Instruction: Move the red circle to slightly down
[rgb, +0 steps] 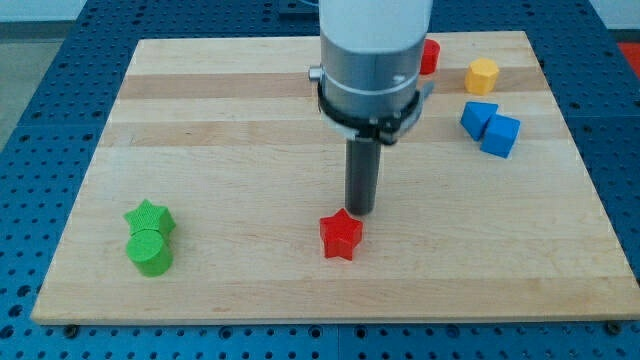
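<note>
The red circle (430, 56) stands near the view's top edge of the wooden board (240, 140), right of centre, partly hidden behind the arm's grey body. My tip (361, 211) rests on the board near the middle, well below the red circle and just above and right of a red star (341, 235).
A yellow hexagon block (482, 76) lies at the view's top right. Two blue blocks (490, 126) sit touching below it. A green star (149, 217) and a green circle (150, 252) touch at the view's bottom left.
</note>
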